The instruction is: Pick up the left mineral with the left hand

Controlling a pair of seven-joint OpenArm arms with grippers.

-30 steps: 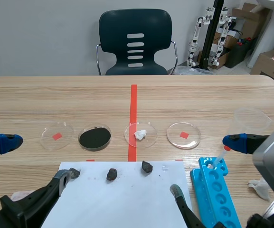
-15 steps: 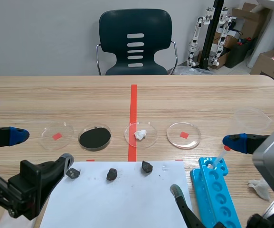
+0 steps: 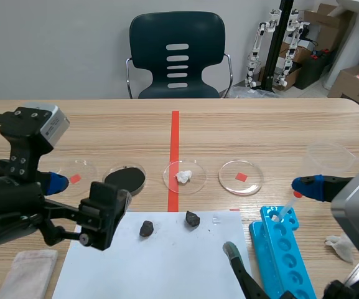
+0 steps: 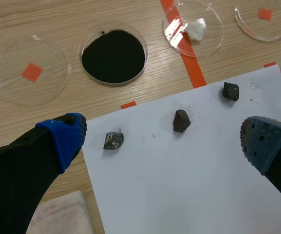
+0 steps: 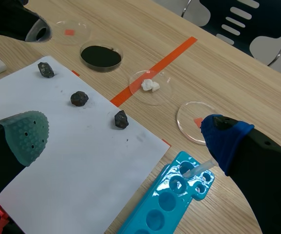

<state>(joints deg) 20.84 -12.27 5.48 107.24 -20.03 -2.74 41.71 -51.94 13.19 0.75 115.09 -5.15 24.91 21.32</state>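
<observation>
Left mineral (image 4: 113, 140): grey lump on the white sheet (image 4: 179, 190), between the left claw's fingers, just beside the blue-padded one, untouched.
Left claw (image 4: 164, 141): spread wide, pinching nothing.
Middle mineral (image 4: 181, 121), right mineral (image 4: 231, 91): also on the sheet, nearer the other finger.
Ahead of claw: black powder dish (image 4: 113, 56).
Right claw (image 5: 124, 139): spread, empty, blue rack (image 5: 164, 204) beside it.
Bench (image 3: 104, 124): pale wood grain, orange-red tape line.
Room: grey wall, dark chair (image 3: 177, 56), cardboard boxes (image 3: 353, 78).

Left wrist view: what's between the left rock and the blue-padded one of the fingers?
Nothing but bare white paper, as the left wrist view shows: it separates the left rock from the blue pad of the open fingers.
</observation>
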